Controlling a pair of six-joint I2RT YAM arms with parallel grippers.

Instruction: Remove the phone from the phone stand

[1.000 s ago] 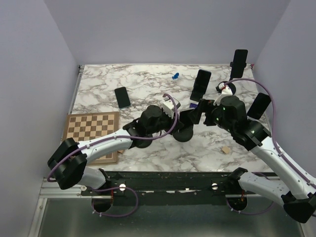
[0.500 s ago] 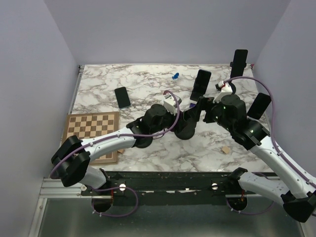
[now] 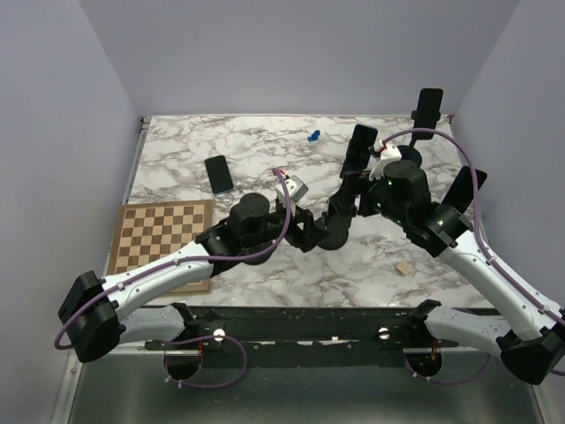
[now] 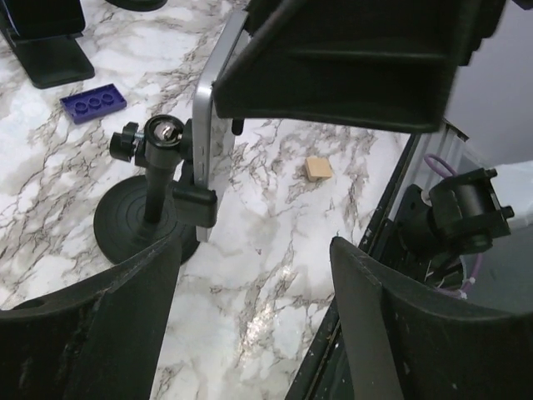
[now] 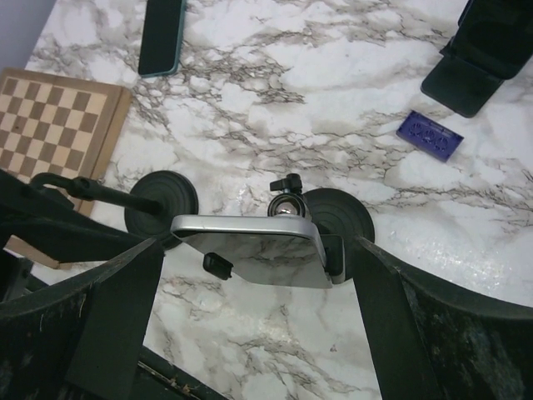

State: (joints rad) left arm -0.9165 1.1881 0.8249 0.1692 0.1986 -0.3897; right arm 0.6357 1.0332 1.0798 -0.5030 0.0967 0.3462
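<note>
**Ana:** Where was the phone (image 5: 248, 252)?

**Ben:** It sat clamped in the phone stand (image 4: 146, 218), which was matte black with a round disc foot, a thin post and a ball joint. The phone was a slim slab with a silver metal edge, and its glossy face mirrored the veins of the marble table (image 3: 247, 146).

**Ana:** And the grippers?

**Ben:** The right gripper (image 5: 258, 242) had its black fingers spread wide, one on each side of the phone. Whether the pads touched it could not be told. The left gripper (image 4: 256, 250) hung at about the phone's height with its jaws wide apart, holding nothing.

**Ana:** What lay close by?

**Ben:** A second round black base (image 5: 162, 200) stood just beside the stand. A studded blue brick (image 4: 93, 104) and a small tan block (image 4: 317, 168) lay near it. Well apart were a wooden chessboard (image 3: 163, 234), a flat dark phone (image 3: 219, 175) and three more upright phones (image 3: 360, 150) at the back right.
</note>
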